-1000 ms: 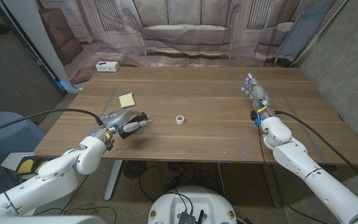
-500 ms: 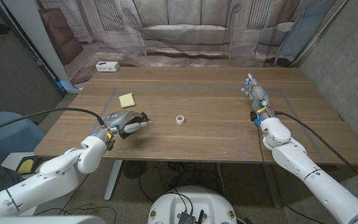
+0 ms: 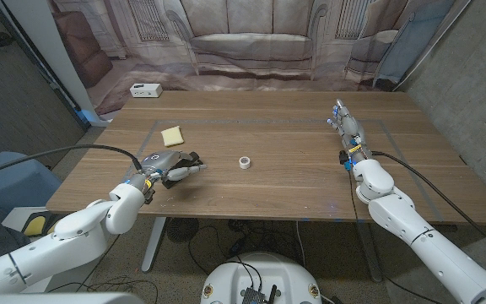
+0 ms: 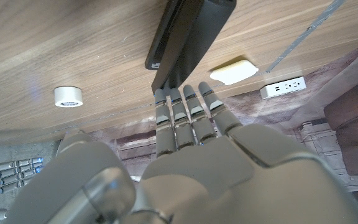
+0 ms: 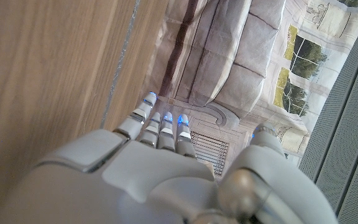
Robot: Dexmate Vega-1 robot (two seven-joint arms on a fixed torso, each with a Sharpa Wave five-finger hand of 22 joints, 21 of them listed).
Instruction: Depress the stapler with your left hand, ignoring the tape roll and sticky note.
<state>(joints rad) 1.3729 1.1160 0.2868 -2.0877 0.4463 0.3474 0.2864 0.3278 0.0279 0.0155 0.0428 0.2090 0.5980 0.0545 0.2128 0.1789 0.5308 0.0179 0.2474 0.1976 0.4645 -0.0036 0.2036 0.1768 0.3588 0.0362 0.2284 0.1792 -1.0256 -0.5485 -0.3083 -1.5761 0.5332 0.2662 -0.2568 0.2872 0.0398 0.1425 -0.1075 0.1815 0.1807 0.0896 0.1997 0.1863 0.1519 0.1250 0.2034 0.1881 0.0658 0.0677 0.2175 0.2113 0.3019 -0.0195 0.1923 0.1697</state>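
One hand over the stapler, ready to press.
Near the desk (image 3: 277,181) front-left corner, the left hand (image 3: 169,168), fingers straight and holding nothing, reaches onto the black stapler (image 4: 188,38); best push squarely down on its top. Right hand (image 3: 349,135) waits open-fingered, empty. No containers present.

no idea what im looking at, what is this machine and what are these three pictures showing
It is a two-armed robot at a wooden table, each arm ending in a hand with fingers. One picture looks down from its head; the other two come from cameras on its wrists, so they appear turned. In the head view the left hand is over a black stapler, its fingers reaching the stapler's end; whether they press on it is not clear. The right hand stands apart, fingers extended, holding nothing. Also on the table are a small tape roll, a yellow sticky note and a white power strip.
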